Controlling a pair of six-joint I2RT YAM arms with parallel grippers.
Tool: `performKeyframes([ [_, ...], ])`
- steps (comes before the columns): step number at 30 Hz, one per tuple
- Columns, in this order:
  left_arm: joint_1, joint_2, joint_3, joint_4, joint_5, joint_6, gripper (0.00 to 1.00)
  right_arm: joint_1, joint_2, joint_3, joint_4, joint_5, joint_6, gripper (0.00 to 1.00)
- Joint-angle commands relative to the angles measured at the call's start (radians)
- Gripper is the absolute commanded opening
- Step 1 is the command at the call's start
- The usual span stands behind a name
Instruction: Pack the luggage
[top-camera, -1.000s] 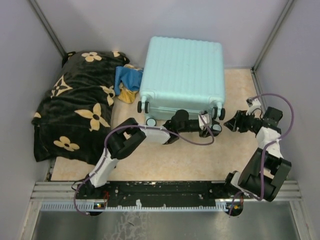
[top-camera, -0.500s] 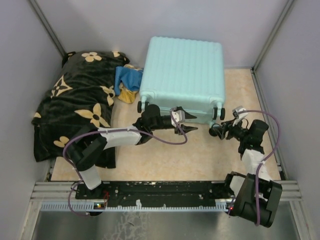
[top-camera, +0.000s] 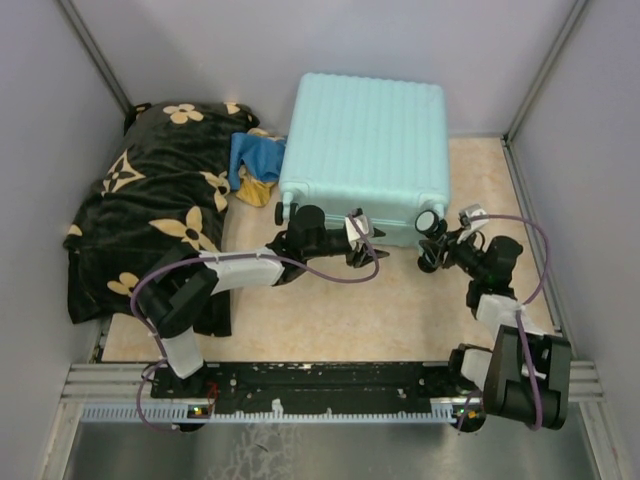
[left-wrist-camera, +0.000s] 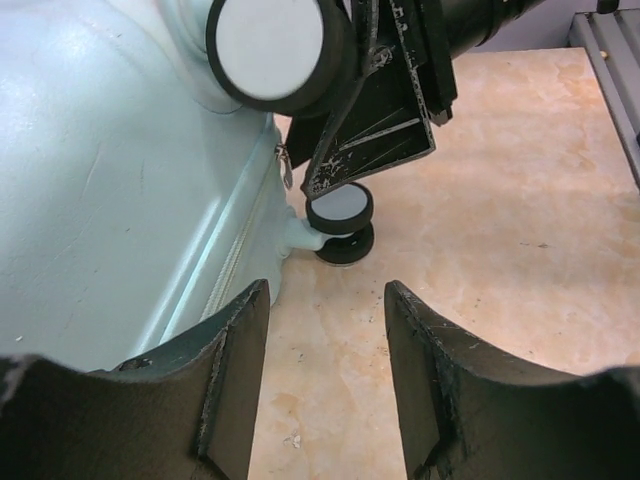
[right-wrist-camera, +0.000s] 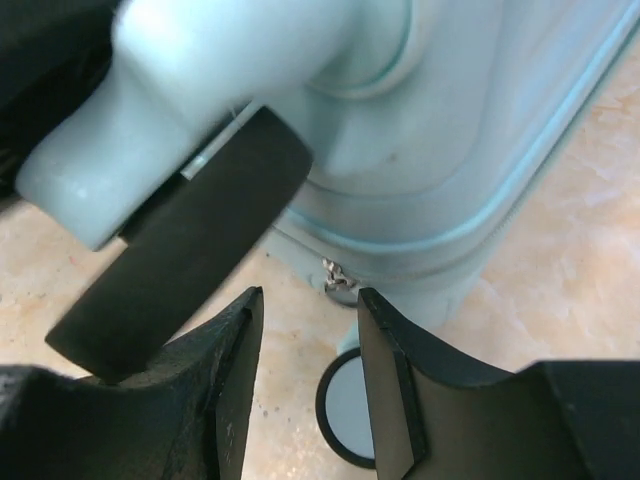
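Note:
The luggage (top-camera: 365, 150) is a pale mint-blue ribbed suitcase lying closed and flat at the back centre. My left gripper (top-camera: 372, 247) hovers low over the floor by its front edge. In the left wrist view this gripper (left-wrist-camera: 325, 295) is open, only floor between the fingers, with the shell (left-wrist-camera: 100, 180) to the left and a black-and-white wheel (left-wrist-camera: 340, 215) ahead. My right gripper (top-camera: 437, 245) sits by the front right wheels. It (right-wrist-camera: 308, 298) is open under a wheel (right-wrist-camera: 190, 270), pointing at the zip pull (right-wrist-camera: 335, 272), gripping nothing.
A black blanket with tan flowers (top-camera: 150, 225) lies heaped at the left, with blue and yellow cloth (top-camera: 255, 165) between it and the suitcase. Grey walls enclose the tan floor (top-camera: 350, 320). A metal rail (top-camera: 320, 385) runs along the near edge.
My left gripper has drawn back leftwards along the suitcase's front edge. My right gripper has moved left up to the front right wheels, and its jaws have narrowed.

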Motion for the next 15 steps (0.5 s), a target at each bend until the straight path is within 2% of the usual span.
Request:
performKeyframes([
  [1, 0.012, 0.007, 0.037, -0.026, -0.021, 0.005, 0.56, 0.039, 0.025, 0.003, 0.195, 0.098, 0.049, 0.43],
  [10, 0.017, 0.003, 0.039, -0.062, -0.038, 0.016, 0.55, 0.059, 0.072, -0.03, 0.274, 0.255, 0.094, 0.29],
  [14, 0.023, 0.0, 0.045, -0.081, -0.047, 0.027, 0.55, 0.06, 0.091, -0.032, 0.293, 0.256, 0.099, 0.12],
  [15, 0.025, -0.002, 0.048, -0.086, -0.05, 0.032, 0.55, 0.059, 0.087, -0.032, 0.291, 0.255, 0.097, 0.06],
])
